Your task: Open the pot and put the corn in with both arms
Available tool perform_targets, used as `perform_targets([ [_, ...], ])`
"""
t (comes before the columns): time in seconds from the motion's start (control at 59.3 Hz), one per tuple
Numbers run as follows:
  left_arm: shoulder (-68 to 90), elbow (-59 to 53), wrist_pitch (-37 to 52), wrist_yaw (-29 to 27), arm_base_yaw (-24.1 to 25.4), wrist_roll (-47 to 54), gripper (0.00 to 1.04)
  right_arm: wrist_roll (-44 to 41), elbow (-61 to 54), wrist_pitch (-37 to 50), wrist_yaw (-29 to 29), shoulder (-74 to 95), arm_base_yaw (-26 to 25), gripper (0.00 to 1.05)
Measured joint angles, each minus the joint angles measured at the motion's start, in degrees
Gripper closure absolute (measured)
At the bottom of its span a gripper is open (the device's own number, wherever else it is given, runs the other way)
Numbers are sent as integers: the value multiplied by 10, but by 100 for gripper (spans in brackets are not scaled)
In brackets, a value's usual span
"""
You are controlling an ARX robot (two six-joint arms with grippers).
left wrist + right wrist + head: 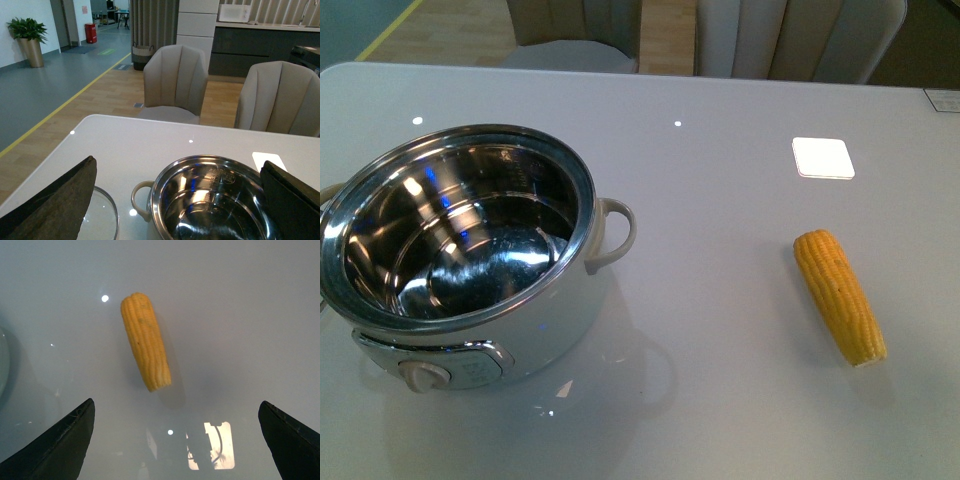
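Pot [558, 330]: I saw it open.
Corn [839, 296]: lay well apart.
Left gripper [175, 205]: spread wide, holding nothing.
Right gripper [175, 440]: spread wide over corn, empty.

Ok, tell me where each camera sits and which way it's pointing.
Front view: on the robot's body, looking down at the white table, the open white electric pot with steel interior and the yellow corn cob; no arm shows.
Left wrist view: low over the pot, facing the beige chairs; left gripper fingers show, spread apart.
Right wrist view: straight down on the corn; right gripper fingers spread apart.
Shared: front and left wrist show the pot; front and right wrist the corn.
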Motion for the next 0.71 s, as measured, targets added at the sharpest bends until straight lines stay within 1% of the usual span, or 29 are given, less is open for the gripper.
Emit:
perform_targets([
  [0.051,0,0,0,0,0,0,7,-16,31,64,0,101,9,9],
  [0.118,0,0,0,0,0,0,7,-31,71,116,0,212,18,9],
  [0.219,0,0,0,0,0,0,7,-55,136,150,0,371,33,9],
  [0.388,0,0,0,0,0,0,7,-73,213,153,6,497,43,9],
  [0.708,0,0,0,0,0,0,7,-85,316,127,6,625,48,9],
])
